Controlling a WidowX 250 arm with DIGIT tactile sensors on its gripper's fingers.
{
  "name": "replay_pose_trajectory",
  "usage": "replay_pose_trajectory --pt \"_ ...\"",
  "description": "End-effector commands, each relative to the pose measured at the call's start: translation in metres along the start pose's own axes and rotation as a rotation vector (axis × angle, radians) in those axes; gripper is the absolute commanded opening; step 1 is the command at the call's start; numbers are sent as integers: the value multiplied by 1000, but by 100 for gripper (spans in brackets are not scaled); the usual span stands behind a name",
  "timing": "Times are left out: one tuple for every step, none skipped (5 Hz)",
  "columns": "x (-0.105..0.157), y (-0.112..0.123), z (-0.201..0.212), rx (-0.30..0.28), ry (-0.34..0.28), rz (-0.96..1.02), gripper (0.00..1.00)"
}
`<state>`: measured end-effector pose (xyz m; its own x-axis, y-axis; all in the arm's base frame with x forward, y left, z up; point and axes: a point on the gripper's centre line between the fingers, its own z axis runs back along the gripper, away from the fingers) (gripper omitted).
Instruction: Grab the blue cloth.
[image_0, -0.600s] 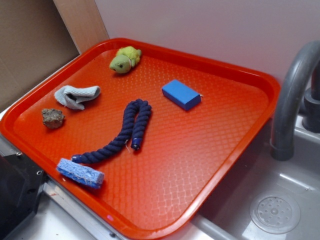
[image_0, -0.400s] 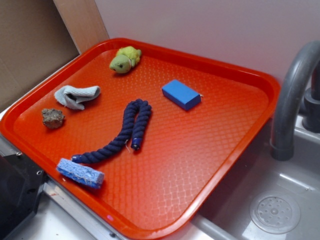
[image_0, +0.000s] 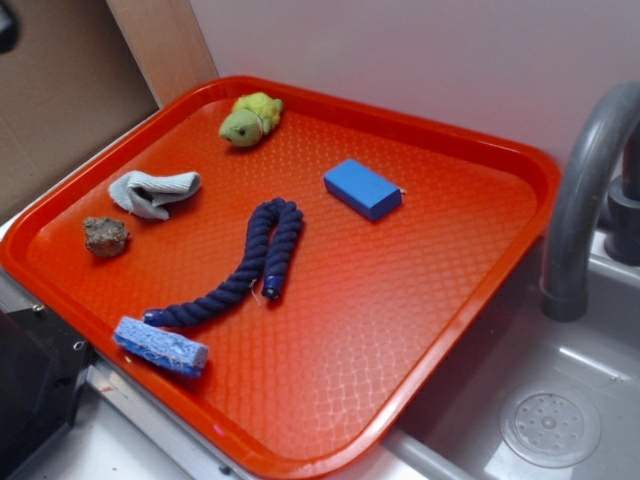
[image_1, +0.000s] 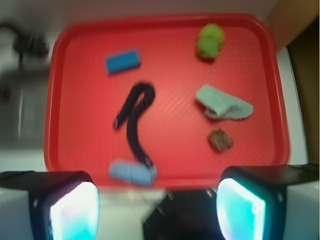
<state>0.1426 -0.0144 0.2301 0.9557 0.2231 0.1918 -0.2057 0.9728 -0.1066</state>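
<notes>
Spread wide and holding nothing, the pincer (image_1: 157, 202) hangs high above the near edge of the red plastic tray (image_1: 170, 160), its two pale glowing pads showing at the bottom corners of the blurred wrist view. Ahead of it and off toward the right-hand pad lies the small pale grey-blue cloth (image_1: 223, 103), a soft rumpled rag resting flat on the tray, untouched (image_0: 153, 191). To take it well, the pincer would likely need to travel forward and to that side, come down over the thickest bunched fold and close there, since a thin flat hem could slip out between the pads. Just nearer than the cloth sits a small brown rough lump (image_1: 220, 140), close enough that a careless descent might nudge it or pinch it along with the fabric. Farther beyond the cloth is a green plush toy (image_1: 210, 41), well apart. Straight ahead of the pincer a dark navy braided rope (image_1: 134, 117) curves across the tray, with a pale blue sponge (image_1: 132, 172) at its nearer end, and a bright blue rectangular block (image_1: 122, 61) lies far ahead toward the left-hand pad; none of these lies across the way to the cloth.
</notes>
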Motion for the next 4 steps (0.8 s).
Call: replay_pose_trajectory --pt "48 47 -48 79 -121 511 100" --pt "60 69 -79 149 -147 750 100" --pt "62 81 -97 236 -148 987 100" --pt "60 88 -121 273 -16 1252 100"
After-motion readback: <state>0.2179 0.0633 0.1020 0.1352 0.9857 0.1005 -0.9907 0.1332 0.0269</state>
